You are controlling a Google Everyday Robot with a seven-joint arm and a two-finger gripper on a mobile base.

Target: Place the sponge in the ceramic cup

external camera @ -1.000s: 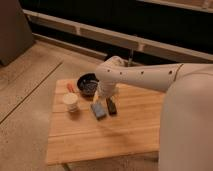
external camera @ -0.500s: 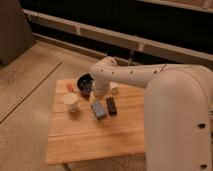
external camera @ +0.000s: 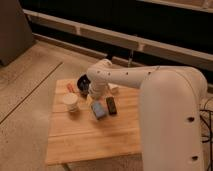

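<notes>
Leaning farther in, the gripper (external camera: 92, 95) hangs just behind the unmoved sponge (external camera: 98, 110); it is part open.

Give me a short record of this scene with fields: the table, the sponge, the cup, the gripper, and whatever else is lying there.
table: wooden, holds all the items
sponge: blue, lying flat near the table's middle, outside the cup
cup: cream, upright, picture-left of the sponge, not touching it
gripper: low over the table, just behind the sponge, between it and the bowl
bowl: dark, near the far edge
black block: flat, close beside the sponge on its picture-right
task state: sponge not yet in cup
</notes>
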